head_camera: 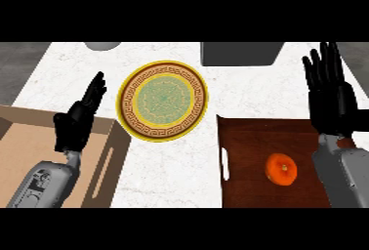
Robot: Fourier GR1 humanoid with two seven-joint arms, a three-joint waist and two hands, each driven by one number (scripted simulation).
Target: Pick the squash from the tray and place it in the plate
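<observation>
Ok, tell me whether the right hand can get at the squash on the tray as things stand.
Probably yes. The right hand is open above the tray, and the squash lies uncovered beside its forearm, with nothing between them; it would need to draw back toward it.

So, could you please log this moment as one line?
squash on tray | plate bare | right hand open | left hand open

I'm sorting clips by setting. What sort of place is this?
Probably a kitchen counter: a pale marble-like countertop carries an ornate plate and a dark wooden tray holding an orange squash.
</observation>
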